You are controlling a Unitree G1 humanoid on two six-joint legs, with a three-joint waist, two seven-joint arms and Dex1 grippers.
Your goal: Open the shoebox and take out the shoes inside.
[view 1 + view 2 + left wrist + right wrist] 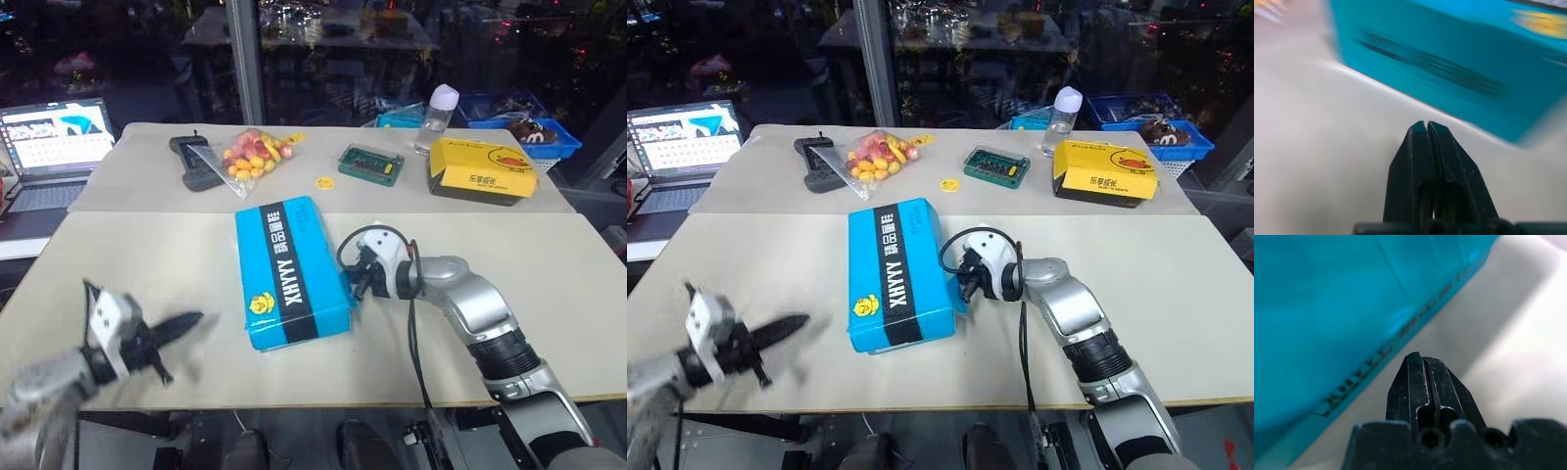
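Shoebox (291, 271): bright blue rectangular cardboard, smooth and slightly glossy, with a black band of white lettering running lengthwise down the lid and a small yellow logo at the near end. It lies flat and closed on the pale matte table (147, 264), its long axis running from the robot's side away toward the far edge, near end angled a little to the right. Right gripper (359, 284): two black, hard, tapered fingers pressed together and holding nothing, tips at the shoebox's right long side, low by its bottom edge. Left gripper (191, 321): same black wedge-shaped fingers, pressed together and empty, to the left of the shoebox and apart from it, pointing toward its near left corner. Beyond the shoebox's far end lie a clear crinkled bag of red and yellow fruit, a green flat case (371, 164) and a yellow box (483, 169).
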